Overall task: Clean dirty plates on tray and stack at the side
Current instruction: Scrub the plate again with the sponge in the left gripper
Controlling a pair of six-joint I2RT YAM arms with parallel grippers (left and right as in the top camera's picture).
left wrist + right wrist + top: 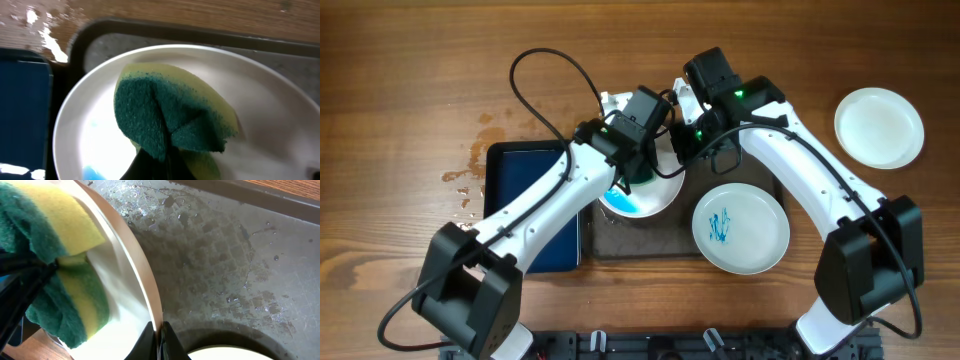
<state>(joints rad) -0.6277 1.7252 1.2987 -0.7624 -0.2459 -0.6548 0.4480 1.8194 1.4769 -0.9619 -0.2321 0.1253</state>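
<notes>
A white plate (655, 195) with a blue smear is held up above the left of the dark tray (650, 245). My left gripper (632, 180) is shut on a folded green-and-yellow sponge (170, 117) pressed onto that plate's (260, 90) face. My right gripper (682, 160) is shut on the plate's rim (145, 290), holding it tilted over the wet tray (240, 255); the sponge (60, 240) shows there too. A second plate (741, 228) with blue scribble lies on the tray's right. A third, unmarked plate (879, 127) lies on the table at far right.
A smaller dark blue tray (525, 200) lies left of the big tray, also visible in the left wrist view (22, 105). Water drops (470, 170) spot the wood beside it. A black cable (555, 90) loops over the table behind the arms.
</notes>
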